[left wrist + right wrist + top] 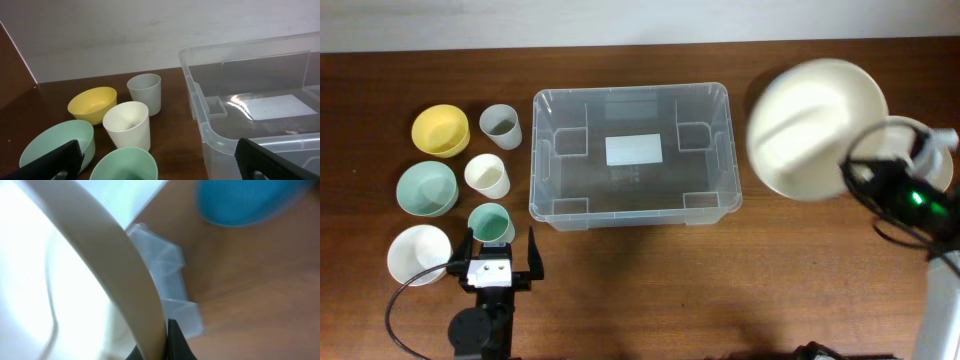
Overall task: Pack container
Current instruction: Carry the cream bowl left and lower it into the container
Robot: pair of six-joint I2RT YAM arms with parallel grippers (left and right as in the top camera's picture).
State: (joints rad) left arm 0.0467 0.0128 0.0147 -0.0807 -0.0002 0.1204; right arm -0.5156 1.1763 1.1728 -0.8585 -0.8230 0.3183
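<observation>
Dark brown wood covers the table (800,290), with a strip of pale wall (620,20) along its far edge. From overhead, the clear container (630,155) sits upright at the middle of the table, with a white label (634,150) on its base. To its left stand a yellow bowl (441,130), a grey cup (501,126), a green bowl (427,188), a cream cup (487,175), a green cup (490,222) and a white bowl (417,254). The left gripper (500,240) is spread wide just in front of the green cup and grasps nothing. To the right of the container, the right gripper (855,170) is clenched on the rim of a big cream bowl (817,125), which is raised and tilted. A white dish (920,135) lies partly under it.

The left wrist view shows its two dark fingers (55,162) far apart at the lower corners. The cups and bowls stand between them on the left and the container's near wall on the right.

In the right wrist view, the cream bowl's rim fills the left side and is pinched at the dark fingertip (172,342). Beyond it are ridged clear plastic (165,290) and a blurred blue round thing (250,200); I cannot tell what either one is.
</observation>
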